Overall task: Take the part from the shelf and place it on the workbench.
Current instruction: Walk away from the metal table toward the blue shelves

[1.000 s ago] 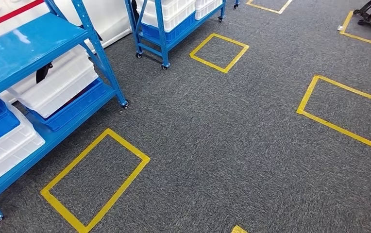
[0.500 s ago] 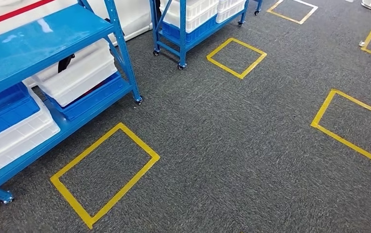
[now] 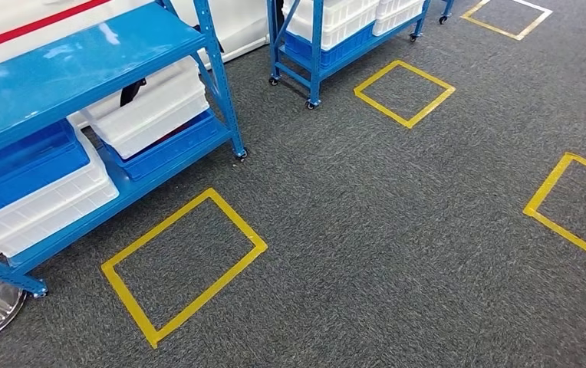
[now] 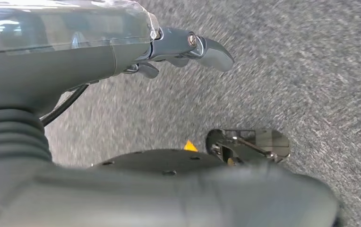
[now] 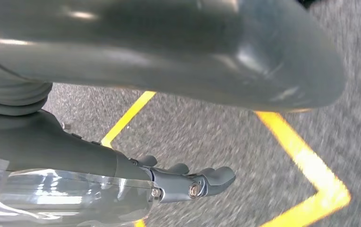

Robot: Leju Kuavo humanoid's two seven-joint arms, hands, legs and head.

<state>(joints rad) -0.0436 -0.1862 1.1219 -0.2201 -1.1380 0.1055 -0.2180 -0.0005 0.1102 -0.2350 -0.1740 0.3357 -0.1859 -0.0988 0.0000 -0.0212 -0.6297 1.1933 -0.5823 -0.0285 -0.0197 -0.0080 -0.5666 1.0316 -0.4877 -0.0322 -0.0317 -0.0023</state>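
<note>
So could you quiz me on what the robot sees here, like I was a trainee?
1. True or false: the left robot hand holds a part.
2. What stands on the lower level of the nearest blue shelf? A) white and blue bins B) cardboard boxes C) paint cans
3. Fill in: the tape square on the carpet in front of that shelf is ____ in colour.

Key: 1 false, it holds nothing, and so does the right robot hand. 2 A, the bins. 3 yellow.
</note>
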